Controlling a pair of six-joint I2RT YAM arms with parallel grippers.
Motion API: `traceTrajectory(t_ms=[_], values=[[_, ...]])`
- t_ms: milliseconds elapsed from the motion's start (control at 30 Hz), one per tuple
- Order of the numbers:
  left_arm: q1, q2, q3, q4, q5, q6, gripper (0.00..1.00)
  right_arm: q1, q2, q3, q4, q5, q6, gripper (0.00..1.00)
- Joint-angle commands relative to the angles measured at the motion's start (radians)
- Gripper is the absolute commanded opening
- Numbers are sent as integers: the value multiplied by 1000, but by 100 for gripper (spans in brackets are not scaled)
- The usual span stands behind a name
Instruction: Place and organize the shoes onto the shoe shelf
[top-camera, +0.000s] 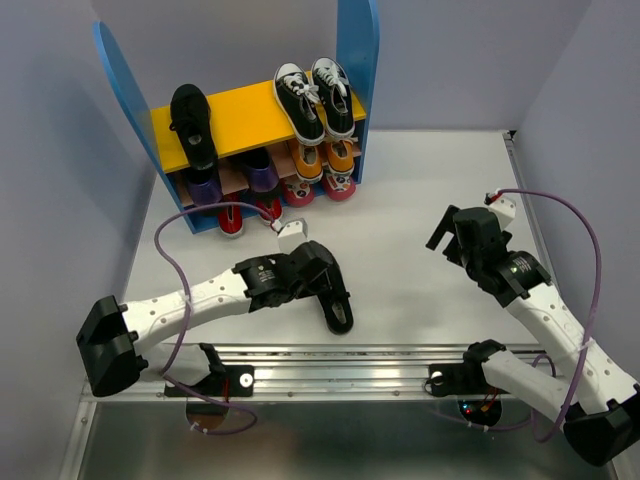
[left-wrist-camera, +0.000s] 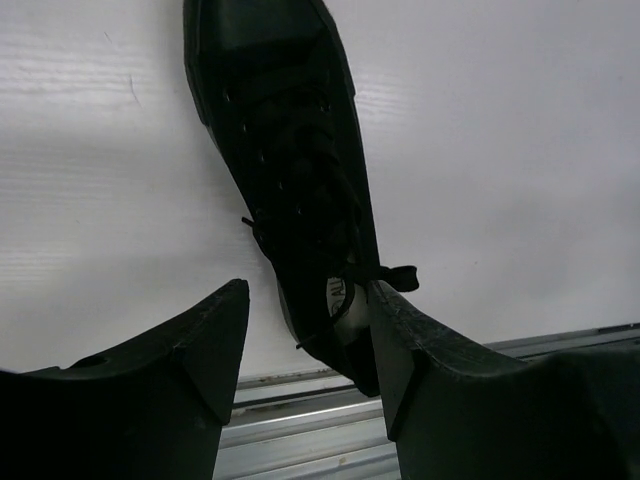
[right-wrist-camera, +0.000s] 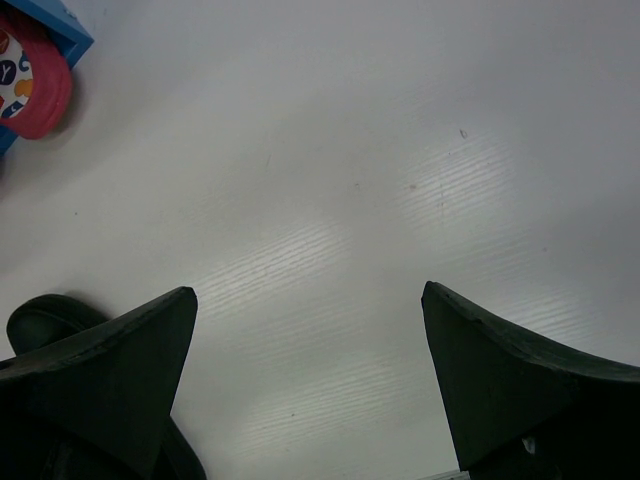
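Observation:
The shoe shelf (top-camera: 355, 60) stands at the back left, with blue side panels and a yellow top board (top-camera: 245, 115). On the top board are one all-black shoe (top-camera: 192, 125) at the left and the pair of black canvas sneakers (top-camera: 315, 95) at the right. The orange sneakers (top-camera: 322, 158) sit on the lower board. The other all-black shoe (top-camera: 340, 315) lies on the table; in the left wrist view (left-wrist-camera: 290, 150) its toe points away. My left gripper (top-camera: 328, 293) (left-wrist-camera: 307, 290) is part open above the shoe's heel, and neither finger (left-wrist-camera: 400, 340) is against it. My right gripper (top-camera: 445, 232) (right-wrist-camera: 310, 290) is open and empty over bare table.
Purple shoes (top-camera: 262, 172) sit on the lower board, and red and pink shoes (top-camera: 300, 190) stand at the shelf's foot; one pink toe (right-wrist-camera: 30, 85) shows in the right wrist view. A metal rail (top-camera: 350, 365) runs along the near edge, with cables looping beside both arms.

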Motion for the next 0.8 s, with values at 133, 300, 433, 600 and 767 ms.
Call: traceTrajectory(t_ms=[133, 300, 433, 600, 767], values=[[-106, 82, -63, 126, 75, -127, 62, 0, -1, 10, 52, 1, 8, 100], [-139, 141, -70, 121, 98, -168, 58, 0, -1, 2, 55, 0, 8, 100], [-154, 156, -80, 88, 80, -210, 55, 0, -8, 1, 53, 3, 4, 100], [-156, 158, -87, 55, 57, -254, 52, 0, -8, -1, 55, 1, 4, 100], [-156, 201, -90, 60, 60, -261, 51, 0, -8, -2, 56, 0, 2, 100]])
